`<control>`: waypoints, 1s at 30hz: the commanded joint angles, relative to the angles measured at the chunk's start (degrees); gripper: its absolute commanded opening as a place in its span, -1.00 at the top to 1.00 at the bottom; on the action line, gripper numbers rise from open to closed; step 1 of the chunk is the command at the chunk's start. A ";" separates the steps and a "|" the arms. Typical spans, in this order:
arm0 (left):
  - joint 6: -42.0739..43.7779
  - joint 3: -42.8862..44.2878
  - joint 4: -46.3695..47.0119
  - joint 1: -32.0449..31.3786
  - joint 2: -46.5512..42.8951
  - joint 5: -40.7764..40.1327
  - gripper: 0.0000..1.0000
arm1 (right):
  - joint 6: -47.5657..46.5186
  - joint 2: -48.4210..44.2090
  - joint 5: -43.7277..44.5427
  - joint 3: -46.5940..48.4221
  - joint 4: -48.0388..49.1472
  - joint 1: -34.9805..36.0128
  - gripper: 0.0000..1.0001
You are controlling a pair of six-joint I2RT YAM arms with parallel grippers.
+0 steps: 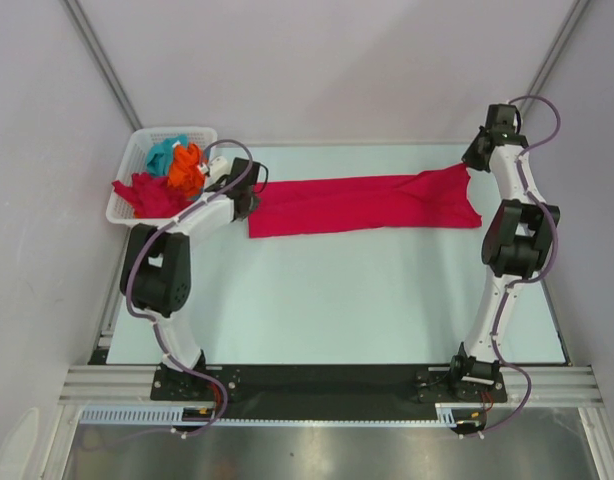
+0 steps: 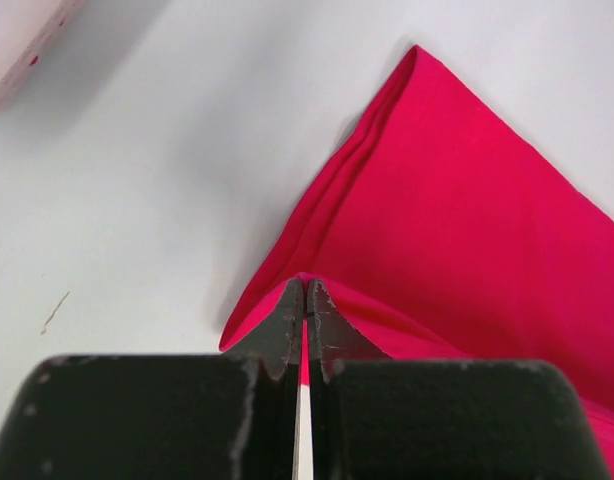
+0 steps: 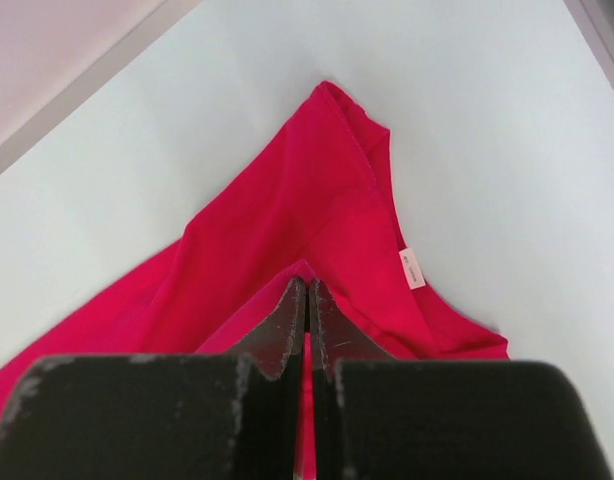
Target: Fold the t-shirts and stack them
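Three shirts [image 1: 172,172] in basket [image 1: 172,132], teal, orange, red

White basket [image 1: 173,131] on a pale table [image 1: 337,290]
Lattice-sided, it sits at the table's far left corner — hard by the left edge.

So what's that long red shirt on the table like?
The crimson soft cloth t-shirt looks folded lengthwise into a long band, lying stretched across the far part of the pale table. The left gripper pinches one end and the right gripper the other, both shut. A small white label shows near the right gripper's end.
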 commanded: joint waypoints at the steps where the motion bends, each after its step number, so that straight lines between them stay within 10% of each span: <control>1: 3.30 4.03 0.16 -0.50 1.86 -2.28 0.99 | -1.46 1.73 2.01 2.65 0.33 -0.37 1.00; 18: 7.95 12.20 0.07 -0.76 10.12 -4.13 0.96 | -0.85 6.74 0.61 4.40 1.30 -0.63 0.96; 21: 9.53 12.82 0.07 -0.76 10.39 -4.04 0.72 | -0.67 7.18 -0.44 4.58 0.95 -0.63 0.61; 25: 13.48 14.66 0.51 -0.68 8.99 -3.34 -0.11 | -0.76 6.30 -3.17 7.03 -1.50 -0.63 -0.64; 30: 22.62 17.57 3.49 -0.76 1.96 0.09 -0.92 | -0.41 2.53 -9.66 12.48 -4.40 -0.72 -1.00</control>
